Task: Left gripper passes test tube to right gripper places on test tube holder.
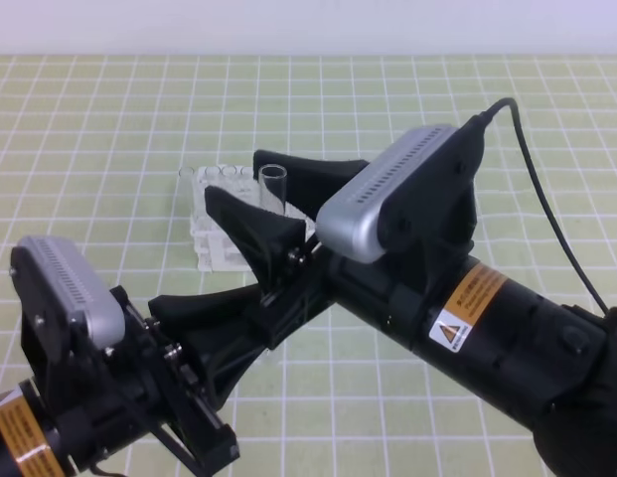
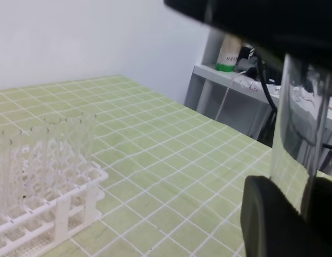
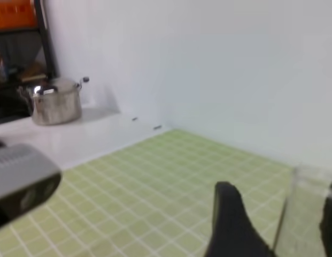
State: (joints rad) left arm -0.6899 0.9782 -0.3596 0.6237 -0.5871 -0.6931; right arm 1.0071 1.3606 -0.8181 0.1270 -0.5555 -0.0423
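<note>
A: Where does the test tube (image 1: 274, 186) sit?

B: Upright, open mouth up, above the green gridded mat (image 1: 109, 129) and in front of the test tube holder (image 1: 211, 234) in the high view. Only its top section shows there; the rest is masked by black fingers. In the left wrist view it appears as a clear vertical column (image 2: 298, 147) at the right edge.

A: What has hold of it?

B: The left gripper (image 1: 263, 290) reaches up from below and left of the tube. Its fingers (image 2: 272, 225) stand close on either side of the tube's lower part, narrow, apparently clamping the glass, though the contact itself is blurred.

A: And the right gripper (image 1: 256, 199)?

B: It comes in from the right of the tube, and its two fingers (image 1: 250, 227) bracket the tube near the top. In its wrist view the fingers (image 3: 230, 222) stand well apart, with the pale tube (image 3: 303, 211) between them, nearer the right finger. Spread wide; I cannot tell whether either pad touches the glass.

A: The holder itself?

B: White lattice standing on the mat behind and left of the tube. Several clear tubes (image 2: 56, 142) stand in its cells.
</note>
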